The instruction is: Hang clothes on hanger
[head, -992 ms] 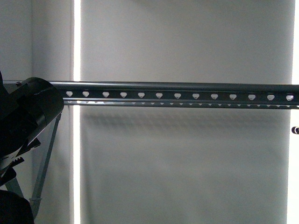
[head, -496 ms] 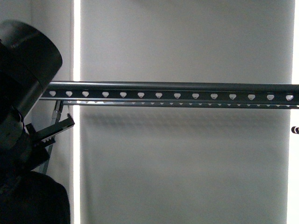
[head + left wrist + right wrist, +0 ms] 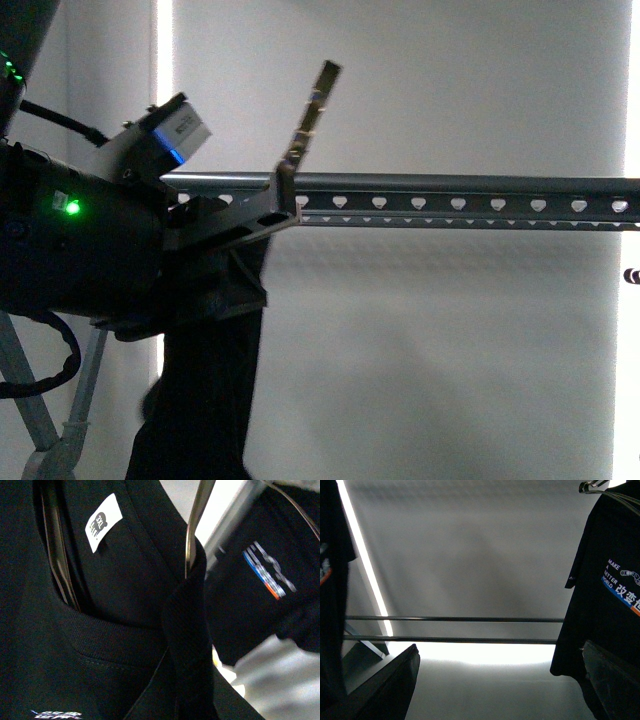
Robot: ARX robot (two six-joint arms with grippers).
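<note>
The hanger [image 3: 450, 187], a dark grey rail with heart-shaped holes, runs across the front view. My left gripper [image 3: 270, 215] is raised to the rail's left part and is shut on the clothes [image 3: 205, 400], a black T-shirt that hangs down below it. A brass-coloured wire coat hanger's hook [image 3: 315, 100] sticks up above the rail. The left wrist view shows the shirt's collar [image 3: 115, 635], its white size label [image 3: 102, 522] and the wire hanger [image 3: 192, 525]; my left gripper [image 3: 185, 680] is buried in fabric. My right gripper [image 3: 500, 680] is open and empty.
A second black T-shirt [image 3: 605, 580] with "MAKE A BETTER WORLD" lettering hangs to one side of the right gripper, and another [image 3: 330, 580] hangs to the other side. Two thin dark bars [image 3: 455, 630] cross behind. Grey rack legs [image 3: 30, 400] stand low at the left. White blinds fill the background.
My left arm has risen and swung right, carrying the T-shirt and the wire hanger's hook up to the rail's left part. The rail has not moved.
</note>
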